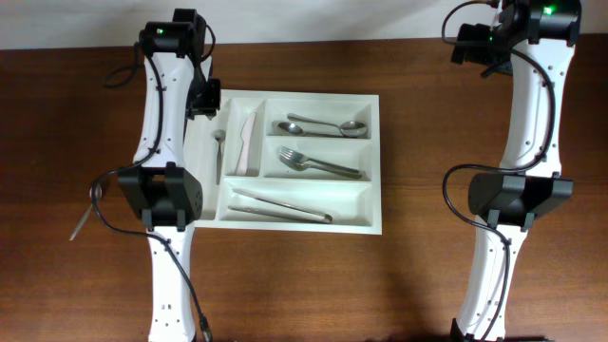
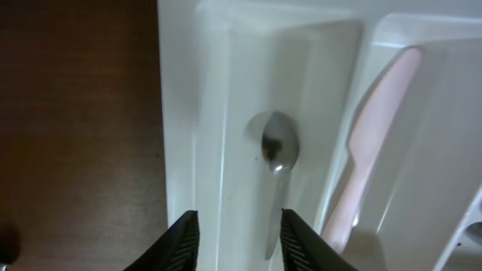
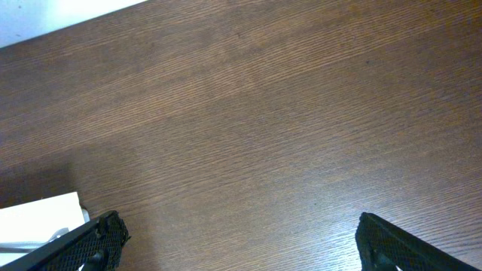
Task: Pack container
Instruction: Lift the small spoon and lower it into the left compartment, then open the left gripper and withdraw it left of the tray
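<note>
The white container [image 1: 378,161] lies mid-table. Its leftmost narrow compartment holds a small metal spoon [image 2: 279,147], and the one beside it holds a pale pink knife [image 2: 369,143]. The long compartments hold spoons [image 1: 323,126], forks [image 1: 318,163] and tongs [image 1: 280,206]. My left gripper [image 2: 239,214] hovers over the container's far left corner, near the small spoon's bowl. Its jaws stand apart with nothing between them, and the spoon rests on the compartment floor. My right gripper [image 3: 237,218] is wide open over bare wood, far right of the container.
A thin metal utensil [image 1: 85,214] lies on the brown table left of the left arm. Both arm bases stand at the near edge. A white wall strip runs along the table's far edge.
</note>
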Controlling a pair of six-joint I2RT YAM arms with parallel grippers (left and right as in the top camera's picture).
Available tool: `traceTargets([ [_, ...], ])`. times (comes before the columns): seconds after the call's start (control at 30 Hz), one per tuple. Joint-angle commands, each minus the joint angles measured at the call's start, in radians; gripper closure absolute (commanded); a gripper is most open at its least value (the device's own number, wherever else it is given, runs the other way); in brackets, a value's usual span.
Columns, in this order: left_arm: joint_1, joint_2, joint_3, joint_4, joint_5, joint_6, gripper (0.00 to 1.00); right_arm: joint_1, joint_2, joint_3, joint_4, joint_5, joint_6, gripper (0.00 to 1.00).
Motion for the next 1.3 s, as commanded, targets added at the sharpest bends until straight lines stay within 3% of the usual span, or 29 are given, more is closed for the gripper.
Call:
traceTargets([
  [0.0, 0.062, -0.006, 0.011, -0.011, -0.04, -0.062, 0.61, 0.005, -0.016, 0.01, 0.001, 0.004, 0.008, 0.01],
  [0.2, 0.174, -0.03, 0.011, -0.011, -0.059, -0.164, 0.61, 0.005, -0.016, 0.01, 0.001, 0.004, 0.008, 0.01],
  [0.53, 0.298, -0.029, -0.016, -0.011, -0.13, -0.186, 0.61, 0.005, -0.016, 0.01, 0.001, 0.004, 0.008, 0.01],
  [0.63, 0.324, -0.029, -0.072, -0.01, -0.132, -0.186, 0.62, 0.005, -0.016, 0.01, 0.001, 0.004, 0.008, 0.01],
  [0.77, 0.38, -0.029, -0.22, -0.001, -0.145, -0.198, 0.72, 0.005, -0.016, 0.01, 0.001, 0.004, 0.008, 0.01],
  [0.93, 0.428, -0.029, -0.332, -0.006, -0.145, -0.204, 0.74, 0.005, -0.016, 0.01, 0.001, 0.004, 0.008, 0.01],
  [1.1, 0.451, -0.031, -0.37, -0.008, -0.146, -0.204, 0.72, 0.005, -0.016, 0.01, 0.001, 0.004, 0.008, 0.01],
  [1.27, 0.448, -0.042, -0.373, 0.001, -0.146, -0.151, 0.6, 0.005, -0.016, 0.01, 0.001, 0.004, 0.008, 0.01],
])
